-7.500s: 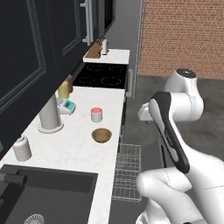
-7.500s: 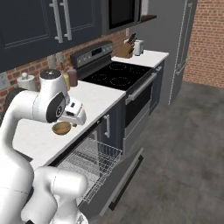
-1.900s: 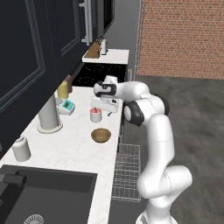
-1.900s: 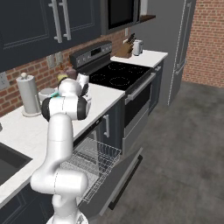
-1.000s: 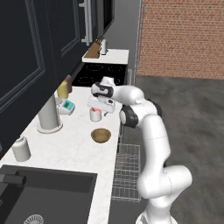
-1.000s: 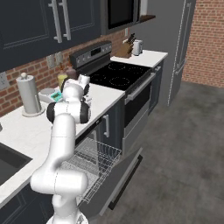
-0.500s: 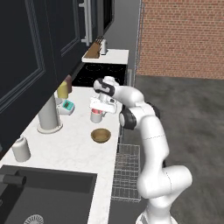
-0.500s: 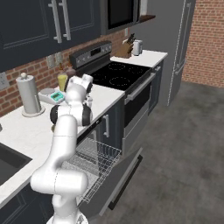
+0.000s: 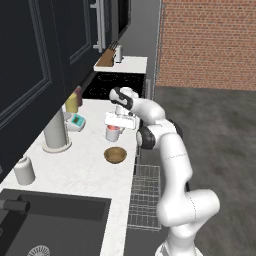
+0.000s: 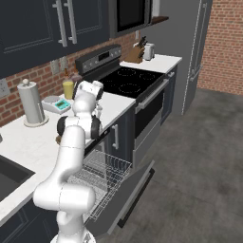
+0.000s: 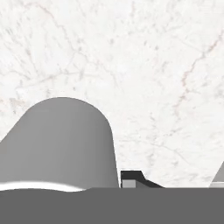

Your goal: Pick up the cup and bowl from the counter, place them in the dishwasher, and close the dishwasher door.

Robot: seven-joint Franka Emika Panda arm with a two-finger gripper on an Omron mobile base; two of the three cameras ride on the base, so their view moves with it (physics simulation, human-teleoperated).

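Observation:
The cup (image 9: 112,134), white with a red-pink top, stands on the white marbled counter (image 9: 85,170) near its front edge. My gripper (image 9: 116,126) points down right on top of it, jaws drawn in on the cup's wall. In the hand view the cup (image 11: 61,144) fills the lower left, pressed against one dark fingertip (image 11: 130,178); the other fingertip is hidden behind it. The brown wooden bowl (image 9: 115,155) sits a little nearer the base than the cup. The dishwasher (image 10: 128,197) is open, with its wire rack (image 9: 145,192) pulled out below the counter edge.
A tall paper-towel holder (image 9: 55,132), a teal-topped scale (image 9: 76,121) and a yellow jar (image 9: 71,103) stand toward the wall. A white jar (image 9: 24,170) is beside the black sink (image 9: 50,225). The black cooktop (image 9: 117,85) lies beyond the cup.
The hand has come down onto the cup and its jaws have drawn in on the cup's wall. The cup has shifted slightly toward the counter's front edge; the bowl stays in place.

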